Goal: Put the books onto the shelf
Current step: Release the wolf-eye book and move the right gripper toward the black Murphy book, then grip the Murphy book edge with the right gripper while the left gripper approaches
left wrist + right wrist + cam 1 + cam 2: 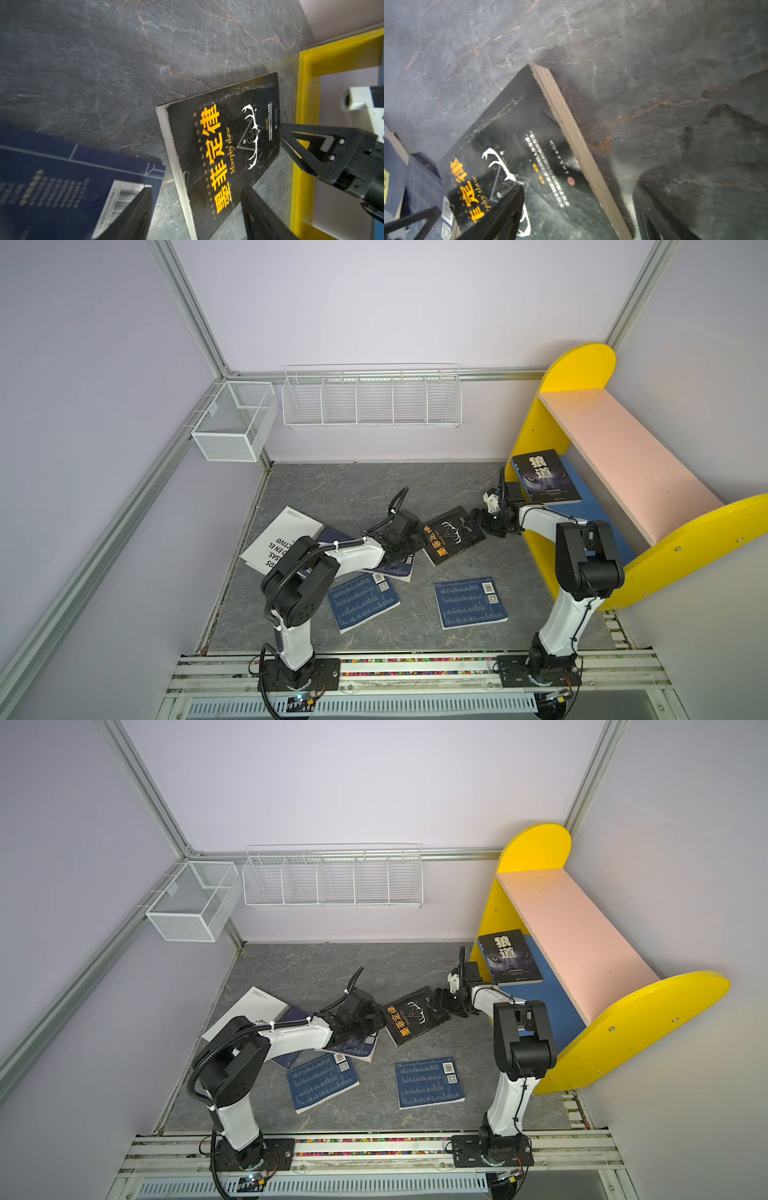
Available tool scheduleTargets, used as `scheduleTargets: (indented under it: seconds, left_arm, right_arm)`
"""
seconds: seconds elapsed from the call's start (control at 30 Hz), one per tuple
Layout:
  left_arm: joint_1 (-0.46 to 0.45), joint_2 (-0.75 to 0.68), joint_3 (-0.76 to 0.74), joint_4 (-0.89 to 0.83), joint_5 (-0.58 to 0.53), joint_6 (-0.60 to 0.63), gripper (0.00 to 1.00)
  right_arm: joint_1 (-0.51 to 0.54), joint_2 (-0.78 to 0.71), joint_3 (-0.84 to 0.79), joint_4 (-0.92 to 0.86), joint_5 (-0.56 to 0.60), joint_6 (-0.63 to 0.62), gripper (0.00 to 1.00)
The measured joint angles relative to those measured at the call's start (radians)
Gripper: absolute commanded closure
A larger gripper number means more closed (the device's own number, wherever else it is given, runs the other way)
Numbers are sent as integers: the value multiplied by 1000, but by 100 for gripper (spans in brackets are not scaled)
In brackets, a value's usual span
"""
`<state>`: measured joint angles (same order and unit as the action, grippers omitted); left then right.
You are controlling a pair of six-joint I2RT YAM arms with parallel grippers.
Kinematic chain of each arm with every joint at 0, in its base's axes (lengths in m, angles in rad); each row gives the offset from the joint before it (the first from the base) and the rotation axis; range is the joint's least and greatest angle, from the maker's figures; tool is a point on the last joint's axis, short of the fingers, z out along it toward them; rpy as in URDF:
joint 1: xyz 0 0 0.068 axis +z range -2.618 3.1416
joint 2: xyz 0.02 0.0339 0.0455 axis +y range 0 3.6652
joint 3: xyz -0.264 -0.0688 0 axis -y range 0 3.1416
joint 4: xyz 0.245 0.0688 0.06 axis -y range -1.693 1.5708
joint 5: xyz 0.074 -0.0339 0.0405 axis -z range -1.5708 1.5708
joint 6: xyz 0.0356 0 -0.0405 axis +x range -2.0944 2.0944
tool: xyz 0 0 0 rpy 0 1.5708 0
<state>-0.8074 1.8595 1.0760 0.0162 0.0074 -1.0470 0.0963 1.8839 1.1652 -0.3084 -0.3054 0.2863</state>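
Here, a black Murphy's Law paperback [453, 536] lies flat mid-bench [332, 493], shelf [615, 439] at 3 o'clock. Right fingers [500, 212] gape wide at its 3 o'clock edge, left fingers [133, 212] part open at 9. Probably light, floppy, glossy: pinch its full thickness.

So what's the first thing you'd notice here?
The big yellow shelf on the right jumps out, with one dark book lying on its blue lower board. In the middle of the grey table, the left arm and right arm meet at a black book with orange letters. Blue books lie scattered nearby.
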Motion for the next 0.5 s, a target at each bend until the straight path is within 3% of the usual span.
scheduleTargets:
  seconds: [0.23,0.5]
  left_arm:
    - [0,103,92,7,12,-8,37]
    - [9,119,108,28,34,-6,44]
  right_arm:
    - [3,-1,-18,3,-62,-8,28]
    - [-11,-25,-42,13,-106,0,30]
